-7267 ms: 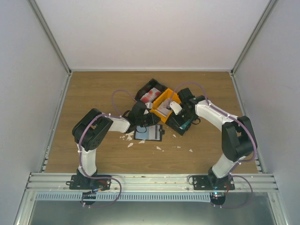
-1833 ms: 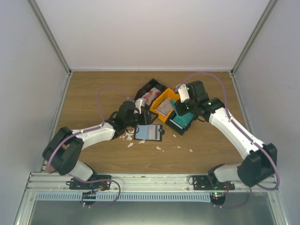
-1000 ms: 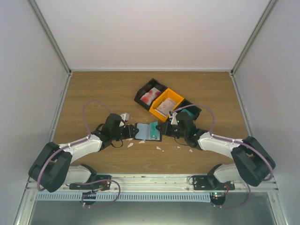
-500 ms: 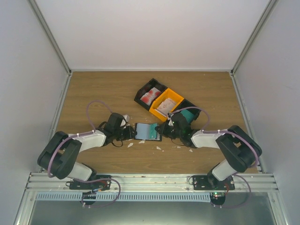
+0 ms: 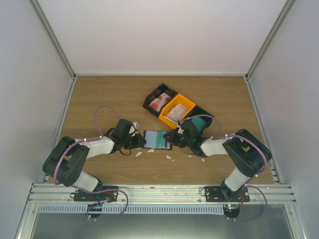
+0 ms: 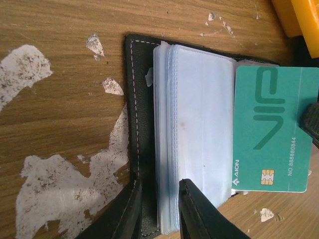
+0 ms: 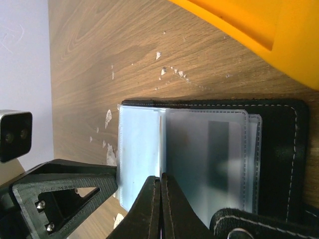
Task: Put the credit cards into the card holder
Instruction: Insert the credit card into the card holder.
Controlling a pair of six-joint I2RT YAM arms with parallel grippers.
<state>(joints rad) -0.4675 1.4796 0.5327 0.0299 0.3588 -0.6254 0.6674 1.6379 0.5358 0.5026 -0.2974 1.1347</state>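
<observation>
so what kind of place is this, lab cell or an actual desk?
Probably an enclosed robot test cell: plain white walls around a wood-grain table, left arm and right arm bolted to an aluminium rail at its near edge, small plastic bins holding cards.

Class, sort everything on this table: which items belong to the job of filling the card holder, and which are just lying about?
Job: open black folding card holder; teal plastic card at its sleeves; red-and-white cards; pale pinkish cards.
Lying about: black plastic bin and orange plastic bin holding those cards; small white scraps; wooden table.
</observation>
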